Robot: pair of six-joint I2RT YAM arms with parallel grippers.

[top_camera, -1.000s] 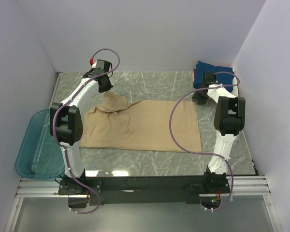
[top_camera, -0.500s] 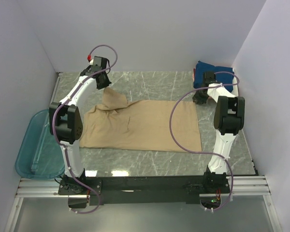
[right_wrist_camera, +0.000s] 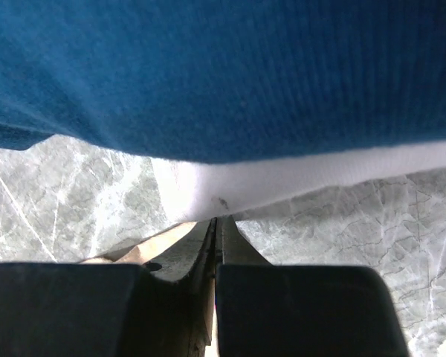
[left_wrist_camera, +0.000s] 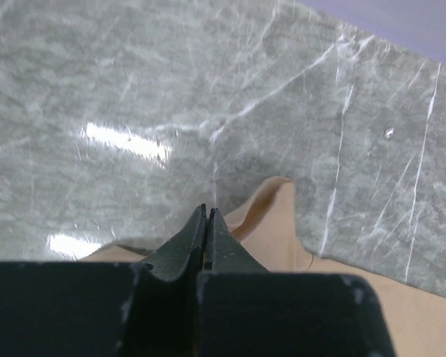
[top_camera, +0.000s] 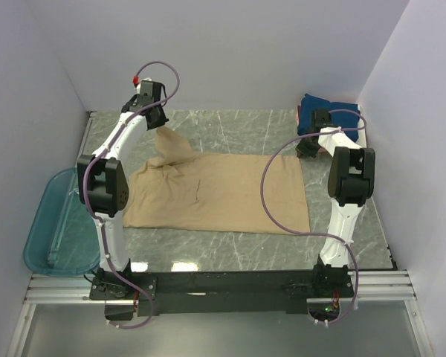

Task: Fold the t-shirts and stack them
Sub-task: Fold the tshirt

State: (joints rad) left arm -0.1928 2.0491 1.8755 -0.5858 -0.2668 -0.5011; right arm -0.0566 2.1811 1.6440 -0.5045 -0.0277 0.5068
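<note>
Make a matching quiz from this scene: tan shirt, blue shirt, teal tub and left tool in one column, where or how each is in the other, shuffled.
1. tan shirt
2. blue shirt
3. teal tub
4. left tool

A. far right corner
B. near left side
C. shut, pinching raised cloth
D. spread across the middle

Pairs: 1-D, 2-A, 3-B, 4-C.

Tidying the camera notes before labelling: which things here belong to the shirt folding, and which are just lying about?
Job:
tan shirt, sleeve lifted by the left gripper, right gripper shut at its far right corner
blue shirt, folded, on the white shirt

Lying about:
teal tub, far left
</note>
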